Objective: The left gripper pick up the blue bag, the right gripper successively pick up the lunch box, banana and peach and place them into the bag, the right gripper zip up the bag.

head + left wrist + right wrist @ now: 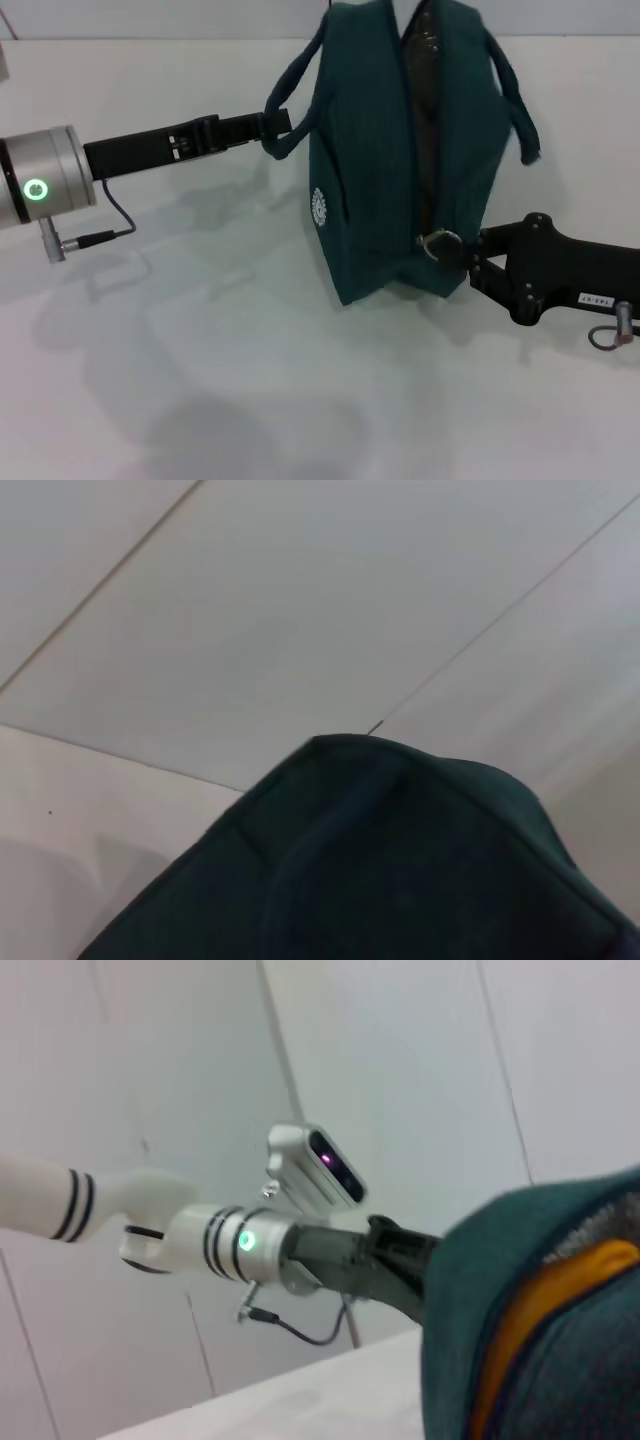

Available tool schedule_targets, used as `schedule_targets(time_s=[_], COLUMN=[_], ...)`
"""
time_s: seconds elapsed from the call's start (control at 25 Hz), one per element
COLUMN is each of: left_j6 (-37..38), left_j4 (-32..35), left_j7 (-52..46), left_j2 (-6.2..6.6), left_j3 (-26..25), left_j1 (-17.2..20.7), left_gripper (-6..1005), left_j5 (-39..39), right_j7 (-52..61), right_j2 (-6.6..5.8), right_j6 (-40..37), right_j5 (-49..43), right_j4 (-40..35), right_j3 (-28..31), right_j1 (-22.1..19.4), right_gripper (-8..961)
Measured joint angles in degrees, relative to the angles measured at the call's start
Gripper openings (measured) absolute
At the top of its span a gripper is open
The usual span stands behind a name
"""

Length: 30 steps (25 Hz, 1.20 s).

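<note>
Left gripper (268, 127) is part open, hooked through the bag's left handle (290, 95), holding the bag (370, 170) upright on the white table (200, 380). Bag's zip is partly open; the banana (545, 1305) shows inside. Right gripper (462, 255) is closed on the ring pull (438, 243) at the bag's near end.

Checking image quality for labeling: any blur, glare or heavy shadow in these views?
Head view: sharp, even light, soft shadows of the arms and the blue bag on the white table, no glare. Left wrist view: bag fabric fills the lower part, dark and out of focus. Right wrist view: soft throughout, the banana a blurred orange strip.
</note>
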Motion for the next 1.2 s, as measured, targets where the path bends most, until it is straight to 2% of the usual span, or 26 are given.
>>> schedule_targets(time_s=[0.32, 0.52, 0.72, 0.8, 0.96, 1.2], left_j6=[2.33, 4.45, 4.73, 4.74, 4.98, 6.05], left_j4=[-0.09, -0.10, -0.26, -0.31, -1.17, -6.09], left_j7=[2.56, 5.22, 8.85, 10.38, 14.68, 24.13], left_j2=[0.23, 0.50, 0.38, 0.22, -0.46, -0.98], left_j3=[0.00, 0.00, 0.00, 0.00, 0.00, 0.00], left_j1=[2.04, 3.83, 5.45, 6.23, 7.75, 8.51], left_gripper=[399, 399, 399, 399, 400, 401], left_j5=[-3.40, -5.10, -5.16, -5.16, -5.20, -5.21], right_j7=[2.38, 5.53, 11.23, 12.24, 10.63, 11.24], right_j2=[-0.24, -0.39, -1.93, -2.12, -0.35, 0.04], right_j6=[-0.26, 0.37, 0.03, -1.25, -3.29, -3.67], right_j5=[-1.94, -3.33, -6.02, -6.93, -6.40, -6.44], right_j4=[1.19, 0.84, 0.49, 0.16, -4.14, -3.81], right_j3=[-0.68, -0.18, -0.42, 0.21, 3.29, 3.25], right_j1=[3.41, 3.39, 4.36, 4.66, 3.20, 5.98], right_gripper=[9, 9, 9, 8, 8, 8])
